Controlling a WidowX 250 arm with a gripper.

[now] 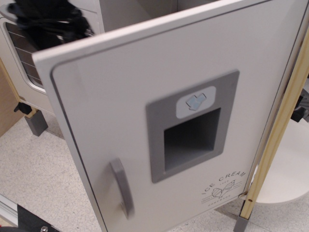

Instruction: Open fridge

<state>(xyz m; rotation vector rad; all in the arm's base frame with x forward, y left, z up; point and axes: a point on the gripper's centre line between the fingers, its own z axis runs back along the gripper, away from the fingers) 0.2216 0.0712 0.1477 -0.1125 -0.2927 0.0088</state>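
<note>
The fridge door (120,111) is white and hinged on the right. It stands swung out toward the camera, with its free left edge well away from the cabinet. On it are a grey vertical handle (123,188), a grey recessed dispenser panel (193,125), a blue ice-cube sticker (195,102) and the "ICE CREAM" print (224,186). The fridge's white inside (140,12) shows above the door's top edge. My gripper (48,24) is a blurred black shape at the top left, just behind the door's upper left corner. Its jaws cannot be made out.
The white oven door (19,63) with its wire-rack window sits left of the fridge, partly behind the gripper. A light wooden post (277,135) runs down the right side, with a white rounded shelf (287,174) beyond it. A grey foot (36,123) stands on the speckled floor (38,179).
</note>
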